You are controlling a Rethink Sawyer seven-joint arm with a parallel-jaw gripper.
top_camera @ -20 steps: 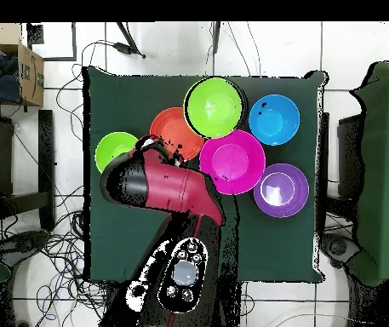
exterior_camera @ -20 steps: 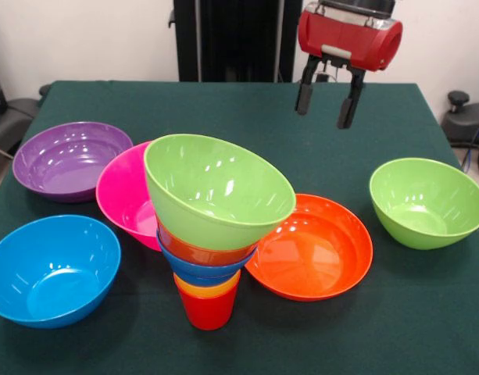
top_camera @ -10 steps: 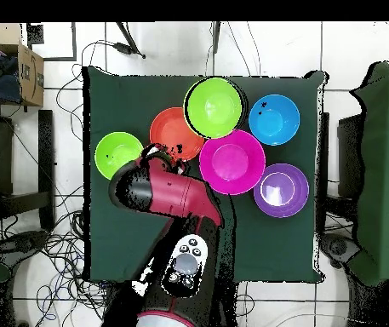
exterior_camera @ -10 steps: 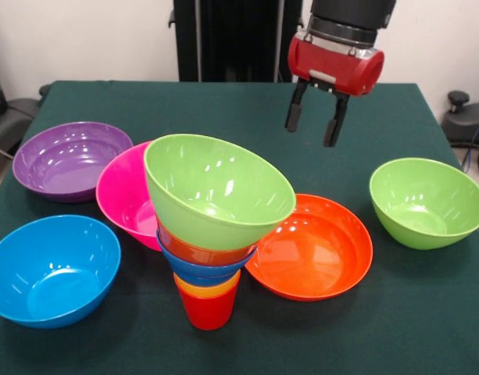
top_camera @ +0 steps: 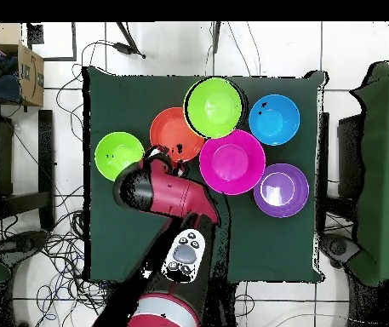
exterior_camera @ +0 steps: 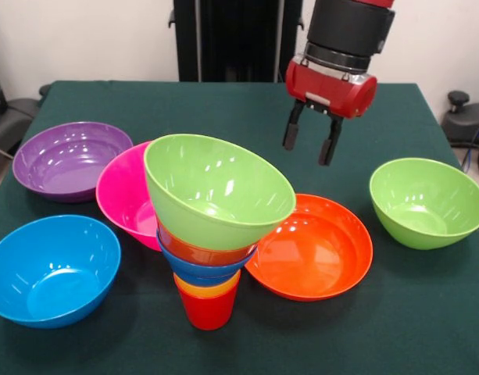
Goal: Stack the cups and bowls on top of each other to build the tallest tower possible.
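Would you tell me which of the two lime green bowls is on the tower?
The tilted green bowl topping the tower; the other green bowl sits alone on the table.

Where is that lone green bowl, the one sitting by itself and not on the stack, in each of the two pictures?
Front view: the lone green bowl sits at the right, on the table.
Overhead view: the same bowl sits at the left, since this view is turned half round.
Shared landmark: the big orange bowl lies between it and the tower in both.
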